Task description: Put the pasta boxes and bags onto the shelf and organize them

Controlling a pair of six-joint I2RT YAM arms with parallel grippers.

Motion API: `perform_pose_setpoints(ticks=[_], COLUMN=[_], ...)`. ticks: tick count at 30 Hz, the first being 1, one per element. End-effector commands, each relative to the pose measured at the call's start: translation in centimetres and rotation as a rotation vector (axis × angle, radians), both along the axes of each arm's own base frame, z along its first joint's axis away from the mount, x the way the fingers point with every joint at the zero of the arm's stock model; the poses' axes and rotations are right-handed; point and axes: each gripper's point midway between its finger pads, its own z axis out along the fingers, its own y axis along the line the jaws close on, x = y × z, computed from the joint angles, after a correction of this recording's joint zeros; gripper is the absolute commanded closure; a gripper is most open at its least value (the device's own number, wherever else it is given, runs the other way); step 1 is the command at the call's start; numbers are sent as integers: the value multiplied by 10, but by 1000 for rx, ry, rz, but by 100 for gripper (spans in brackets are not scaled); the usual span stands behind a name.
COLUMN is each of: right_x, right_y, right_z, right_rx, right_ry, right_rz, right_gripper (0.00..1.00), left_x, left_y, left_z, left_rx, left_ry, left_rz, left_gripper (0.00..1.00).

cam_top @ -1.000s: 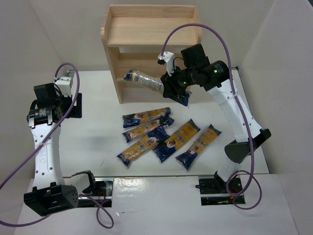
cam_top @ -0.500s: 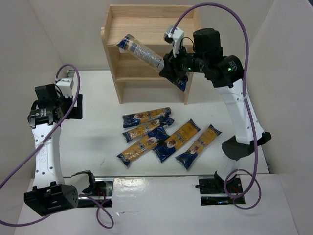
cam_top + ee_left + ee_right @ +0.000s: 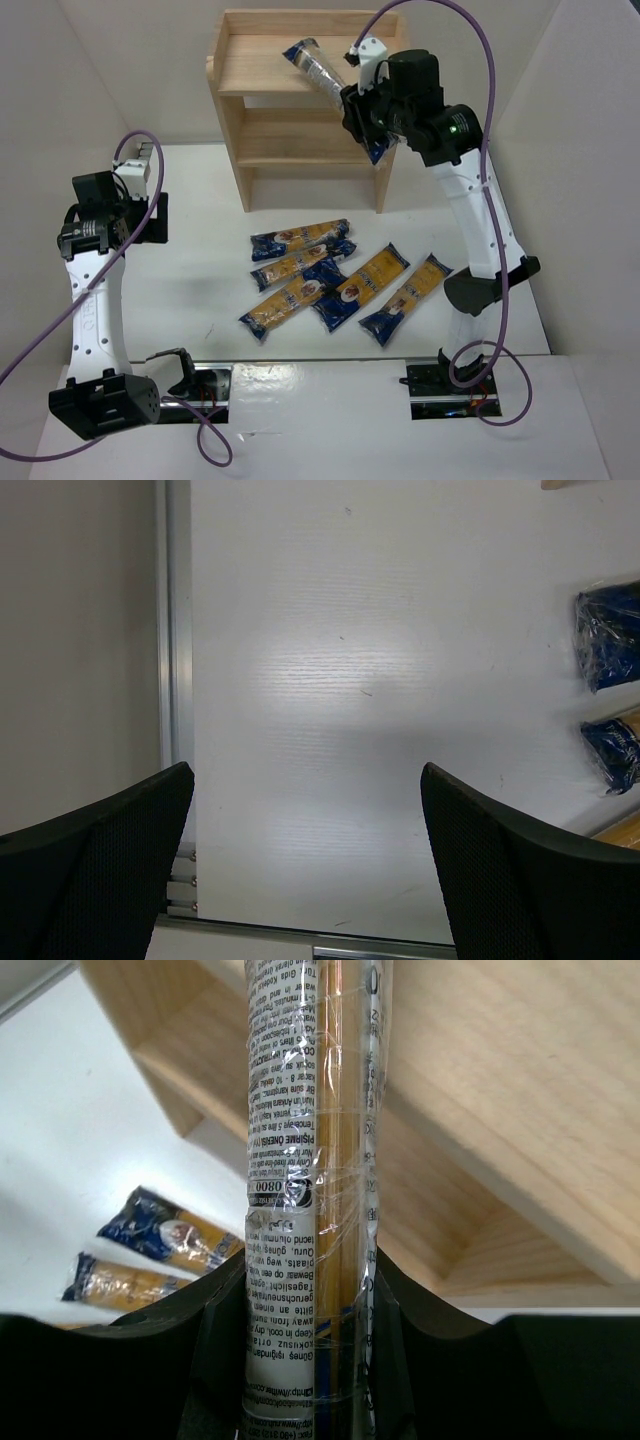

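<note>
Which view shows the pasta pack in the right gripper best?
Top external: the held pack appears nearly full length, slanting over the top tier of the shelf, with the right gripper near its lower end. Right wrist shows only its clamped middle, close up. Left wrist misses it.

Over the last second the right gripper (image 3: 358, 108) has risen from in front of the middle tier of the shelf (image 3: 255, 70) to the front right corner of the top tier. The pasta pack (image 3: 318, 68) clamped in it has swung accordingly: first it pointed left across the shelf front, then its far end tilted up to the top tier's left edge, and now that end lies over the top board nearer its middle. The right arm (image 3: 470, 200) has straightened upward.
</note>
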Motion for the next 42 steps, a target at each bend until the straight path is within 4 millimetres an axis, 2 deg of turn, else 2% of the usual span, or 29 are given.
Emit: perform_pose_setpoints(ticks=[1,9,16,23,31,34,37,39,42], right_x=[-5,-8,-3,10,32,46,56,57,67], right_y=[-25,-41,-51,-49,-40,-48,-47,-53,-54], right_z=[128,164,179,168,145,137,127,130,120], right_rx=[197,256,290,274,241,228,223,235,221], right_ry=[-372,-465,-507,-488,-447,-441,-420,-425,-409], right_rz=[-89,-170,-239,-261,-280,-315,-325,-339,-349], right_gripper=[100,100,100,100,100,100,100,100,100], left_x=[0,-1,-3,-6,-7,-7,-7,-7,-7], left_y=[1,1,0,-1,-1,-1,-1,-1,-1], left_z=[0,2,1,2,-2,-2,-2,-2,-2], left_rx=[-8,-12,-12,-10,-12,-12,-12,-12,-6], left_ry=[-2,-13,-13,-20,-11,-11,-11,-11,-10], left_rz=[16,22,22,22,22,22,22,22,16], left_gripper=[0,0,0,0,0,0,0,0,0])
